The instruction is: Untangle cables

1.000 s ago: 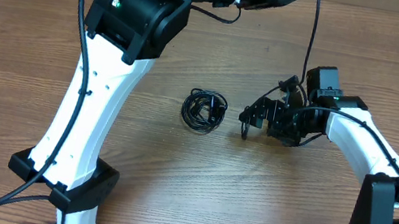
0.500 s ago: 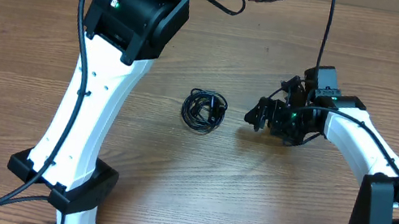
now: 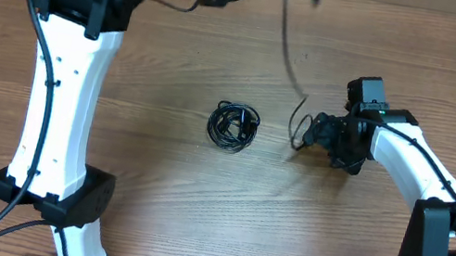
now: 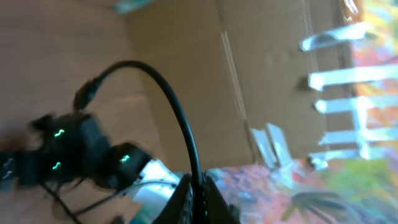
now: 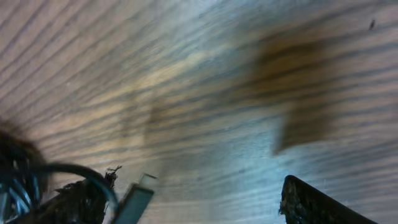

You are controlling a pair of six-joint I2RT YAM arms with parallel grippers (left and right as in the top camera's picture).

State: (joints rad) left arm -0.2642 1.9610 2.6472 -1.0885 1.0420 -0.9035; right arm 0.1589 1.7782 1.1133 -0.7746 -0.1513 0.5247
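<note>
The bench (image 3: 151, 190) carries everything, and I place the rest from the knotted coil (image 3: 233, 127) of cables lying on it. My left arm (image 3: 61, 89) stands on the far left of that coil and reaches high above and past it, because I judge height is what draws a cord out of a tangle. My right arm (image 3: 410, 165) bends in low from the coil's right side, placed to steady the lower end near the bench. The coil itself lies loose and untouched, apart from both arms, so most of the untangling is not yet done. One loose strand (image 3: 291, 50) runs from up above the coil's right side down to a small loop just beside my right end effector (image 3: 307, 134); it hangs slack and curved, not taut. My left end effector (image 4: 194, 193) is clamped on this strand, which rises from between the fingers and arcs over to that small loop. In the blurred right wrist view my right end effector's fingers look apart, with bare bench between them and a silver plug (image 5: 134, 202) near the left one.
</note>
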